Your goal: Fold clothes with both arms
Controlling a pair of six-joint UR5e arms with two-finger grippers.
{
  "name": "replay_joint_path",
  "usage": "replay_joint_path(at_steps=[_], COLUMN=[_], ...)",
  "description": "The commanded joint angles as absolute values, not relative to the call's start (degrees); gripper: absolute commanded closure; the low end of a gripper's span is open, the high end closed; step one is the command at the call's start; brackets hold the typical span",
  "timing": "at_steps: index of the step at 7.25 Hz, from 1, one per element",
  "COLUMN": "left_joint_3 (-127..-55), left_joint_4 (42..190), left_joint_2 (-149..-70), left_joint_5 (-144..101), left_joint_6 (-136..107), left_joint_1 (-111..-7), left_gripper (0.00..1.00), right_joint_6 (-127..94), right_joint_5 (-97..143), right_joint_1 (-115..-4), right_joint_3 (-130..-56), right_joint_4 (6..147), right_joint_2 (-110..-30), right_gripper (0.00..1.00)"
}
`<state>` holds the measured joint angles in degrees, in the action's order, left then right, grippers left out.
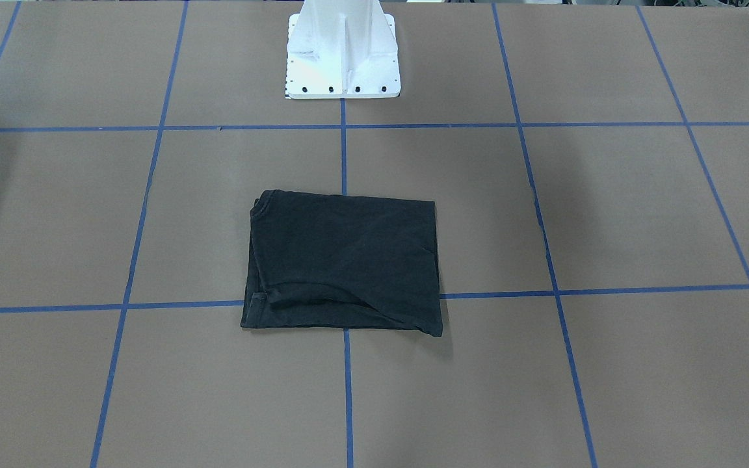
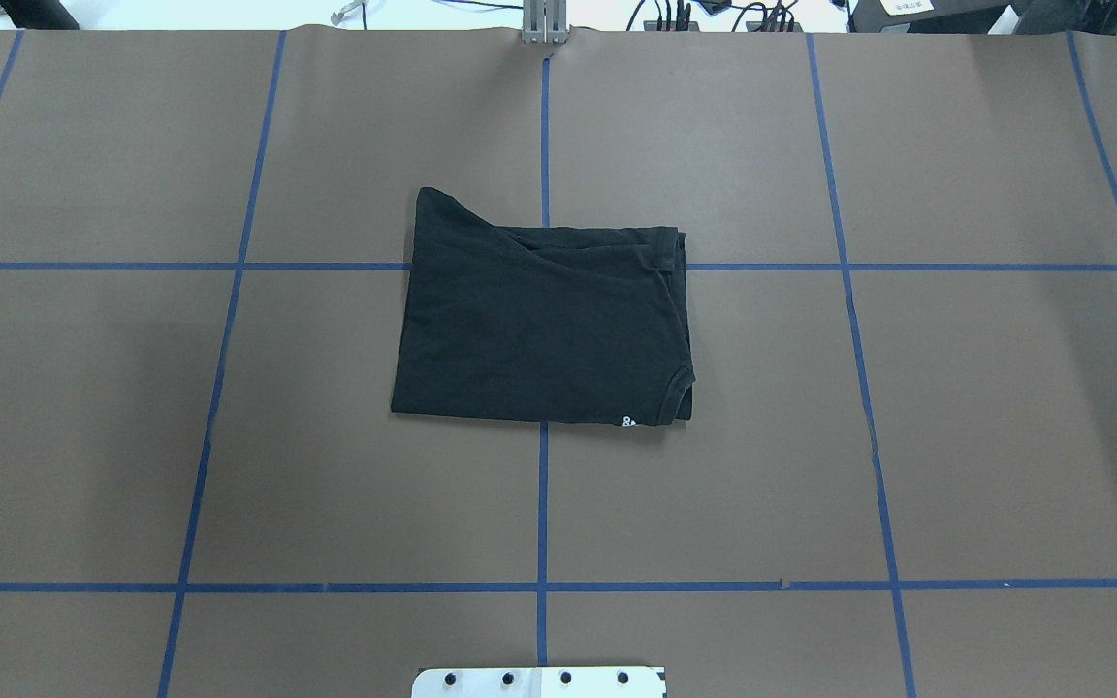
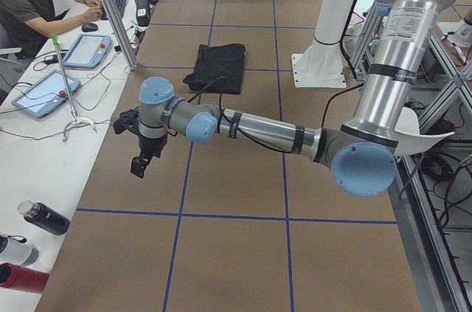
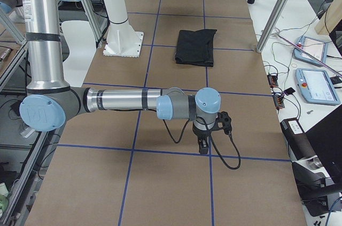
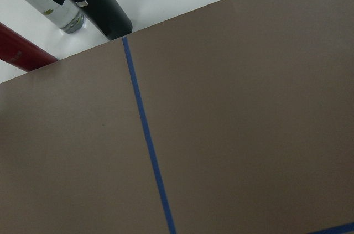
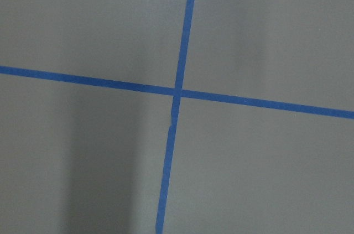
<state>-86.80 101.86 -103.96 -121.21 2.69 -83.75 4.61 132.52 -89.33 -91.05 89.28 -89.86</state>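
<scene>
The clothes are one black T-shirt [image 1: 342, 260], folded into a flat rectangle at the table's middle, plain side up, with a small white mark at one corner [image 2: 629, 422]. It also shows far off in both side views [image 3: 216, 67] [image 4: 196, 47]. My left arm reaches out low over the table's left end, its gripper [image 3: 140, 164] pointing down, far from the shirt. My right arm does the same at the right end, gripper [image 4: 203, 146] above a tape cross. Both grippers show only in the side views, so I cannot tell whether they are open or shut.
The white pedestal base [image 1: 342, 52] stands behind the shirt. Blue tape lines grid the brown table. Bottles [image 5: 97, 1] lie beyond the table edge opposite the base, near the left end. A person [image 3: 29, 2] sits at a side desk with tablets [image 3: 46, 94]. More tablets [image 4: 319, 84] lie on the desk.
</scene>
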Motion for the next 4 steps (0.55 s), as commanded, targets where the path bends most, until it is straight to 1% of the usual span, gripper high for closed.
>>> replay_joint_path(at_steps=[1,3,4], left_joint_3=[-86.57,-87.71,-91.20], left_joint_4=[97.65,91.09,91.40], left_joint_2=[-100.48,-96.00,-90.41], left_joint_5=[-121.55,-130.02,-131.56], left_joint_6=[11.66,11.87,11.87], left_joint_1=[-87.87,-89.03,-88.95], left_gripper=[0.01,0.01,0.01], right_joint_6=[4.48,4.40,4.39], right_joint_5=[133.93,137.98,138.08], right_joint_1=[-89.56,-89.65,-89.65], right_joint_3=[-90.79,-90.79,-90.79], right_joint_4=[89.21,89.30,89.56], right_joint_2=[-92.01,-93.08,-93.16], right_gripper=[0.00,0.00,0.00])
